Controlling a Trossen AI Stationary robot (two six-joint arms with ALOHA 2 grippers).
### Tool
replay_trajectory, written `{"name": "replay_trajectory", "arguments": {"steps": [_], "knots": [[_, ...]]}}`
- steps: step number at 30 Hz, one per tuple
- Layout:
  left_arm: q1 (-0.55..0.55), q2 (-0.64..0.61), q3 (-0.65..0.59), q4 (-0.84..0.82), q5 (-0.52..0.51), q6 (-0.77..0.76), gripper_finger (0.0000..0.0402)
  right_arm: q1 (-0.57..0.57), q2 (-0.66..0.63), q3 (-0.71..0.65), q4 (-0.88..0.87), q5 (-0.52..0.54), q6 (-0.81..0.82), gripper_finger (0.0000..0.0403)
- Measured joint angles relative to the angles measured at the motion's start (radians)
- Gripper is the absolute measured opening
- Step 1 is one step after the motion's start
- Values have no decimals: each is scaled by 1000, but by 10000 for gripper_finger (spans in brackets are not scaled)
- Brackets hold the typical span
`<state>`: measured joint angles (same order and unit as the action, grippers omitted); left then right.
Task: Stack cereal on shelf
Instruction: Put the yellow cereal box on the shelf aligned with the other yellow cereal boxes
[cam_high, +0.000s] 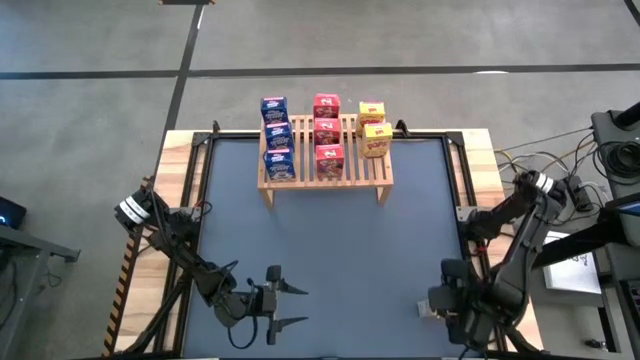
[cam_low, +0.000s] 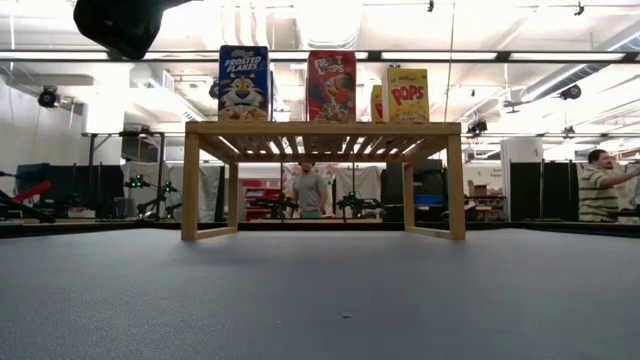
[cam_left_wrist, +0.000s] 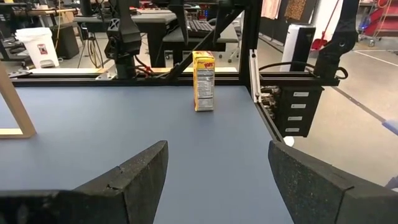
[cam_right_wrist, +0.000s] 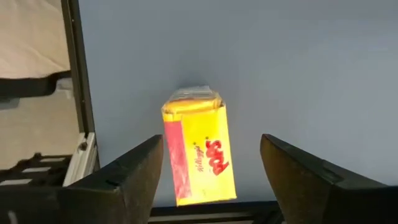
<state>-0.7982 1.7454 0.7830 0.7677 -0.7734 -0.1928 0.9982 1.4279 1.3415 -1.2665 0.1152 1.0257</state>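
Right gripper (cam_right_wrist: 208, 180) hangs over the near right corner of the dark blue table (cam_high: 330, 240), fingers spread wide, nothing held. Directly below, between its fingers, stands the last small yellow cardboard cereal box (cam_right_wrist: 198, 146), upright (likely lined up for a top-down grasp).

Left gripper (cam_high: 290, 305) waits low at the near left, fingers wide apart, empty, facing that same box (cam_left_wrist: 204, 81) across the table.

Well beyond both grippers, the light slatted wooden shelf (cam_high: 385, 172) carries three blue, three red and two yellow boxes in rows.

Overhead, the right arm hides the loose box almost entirely; low view shows only the front boxes and part of the rear yellow one.
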Motion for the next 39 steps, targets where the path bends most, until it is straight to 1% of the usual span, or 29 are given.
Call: {"name": "replay_trajectory", "arguments": {"steps": [6, 12, 15, 19, 23, 27, 35, 39], "knots": [[0, 0, 0, 0, 0, -11, 261, 38, 28, 0, 28, 65, 42, 297], [0, 0, 0, 0, 0, -11, 261, 47, 79, 0, 27, 67, 51, 337], [0, 1, 0, 1, 0, -11, 261, 49, 113, 0, 28, 67, 44, 348], [0, 14, 0, 6, 5, -15, 261, 49, 155, 0, 23, 43, 14, 350], [0, 33, 0, 10, 5, -26, 261, 49, 179, -5, 15, 29, -20, 336], [0, 38, 0, 21, 6, -27, 261, 45, 169, -18, 15, 15, -31, 311], [0, 38, 0, 25, 6, -26, 261, 42, 149, -27, 14, 13, -46, 222], [0, 38, 0, 25, 6, -26, 261, 42, 146, -27, 12, 12, -57, 184]]}}
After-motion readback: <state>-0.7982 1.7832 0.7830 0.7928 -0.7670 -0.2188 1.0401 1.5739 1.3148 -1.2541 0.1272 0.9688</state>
